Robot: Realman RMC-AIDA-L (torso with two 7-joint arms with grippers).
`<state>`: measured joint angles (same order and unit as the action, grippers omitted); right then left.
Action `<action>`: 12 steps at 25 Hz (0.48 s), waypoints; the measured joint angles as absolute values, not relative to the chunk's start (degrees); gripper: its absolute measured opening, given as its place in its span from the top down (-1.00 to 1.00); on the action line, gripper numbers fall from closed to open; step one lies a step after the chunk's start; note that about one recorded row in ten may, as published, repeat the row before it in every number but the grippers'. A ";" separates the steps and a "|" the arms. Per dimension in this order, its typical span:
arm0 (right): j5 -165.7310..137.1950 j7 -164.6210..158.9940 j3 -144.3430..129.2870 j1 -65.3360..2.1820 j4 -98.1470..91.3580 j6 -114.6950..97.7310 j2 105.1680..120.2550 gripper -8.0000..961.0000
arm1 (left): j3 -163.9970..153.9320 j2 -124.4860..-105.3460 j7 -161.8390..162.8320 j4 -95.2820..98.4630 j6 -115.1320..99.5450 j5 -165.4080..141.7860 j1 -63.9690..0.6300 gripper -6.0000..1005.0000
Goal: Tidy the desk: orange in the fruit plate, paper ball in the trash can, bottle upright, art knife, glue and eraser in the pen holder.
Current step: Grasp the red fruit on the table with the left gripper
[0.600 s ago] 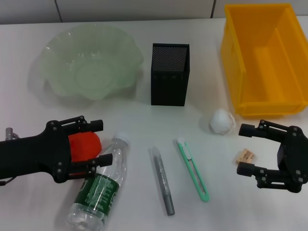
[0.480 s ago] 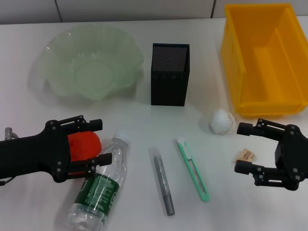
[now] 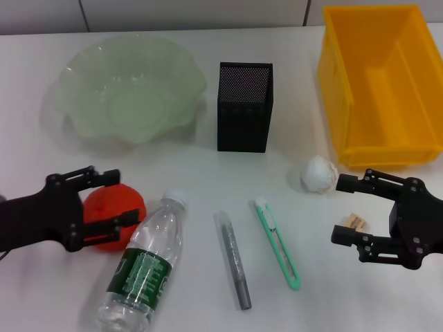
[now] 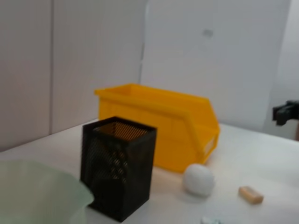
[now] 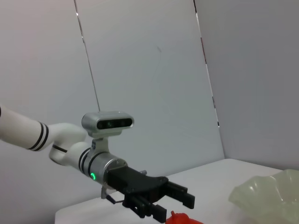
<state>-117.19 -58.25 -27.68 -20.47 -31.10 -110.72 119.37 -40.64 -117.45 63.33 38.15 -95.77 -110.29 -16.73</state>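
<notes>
Desk (image 3: 201,180): white, bears all items. Trash can (image 3: 379,83) at far right; fruit plate (image 3: 131,86) at far left; pen holder (image 3: 243,107) between them. Bottle (image 3: 147,261) lies on its side. Left gripper (image 3: 118,200) spread wide above the orange (image 3: 111,211). Right gripper (image 3: 344,209) spread wide, high above the eraser (image 3: 356,222), not touching it. Paper ball (image 3: 318,173) just beside the trash can. Art knife (image 3: 278,243) and glue (image 3: 234,259) lie flat, centre front.

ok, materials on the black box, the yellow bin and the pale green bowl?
Black square box: looks like perforated metal mesh, matte; light shows through its walls. Yellow rectangular bin: likely moulded plastic, smooth, slightly glossy. Pale green wavy bowl: translucent, glass or plastic, cannot tell which.
</notes>
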 joint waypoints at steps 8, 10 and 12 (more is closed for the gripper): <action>-117.19 -58.27 -27.68 -20.31 -30.66 -110.56 119.35 -0.66 | -40.37 -116.78 62.70 37.80 -93.33 -113.18 -15.46 -0.45; -117.19 -58.27 -27.68 -20.37 -30.52 -110.56 119.35 -0.66 | -40.37 -116.84 62.69 37.80 -92.23 -113.69 -15.54 -0.44; -117.13 -58.27 -27.68 -20.44 -30.45 -110.56 119.35 -0.66 | -40.37 -116.87 62.71 37.81 -91.75 -113.86 -15.67 -0.35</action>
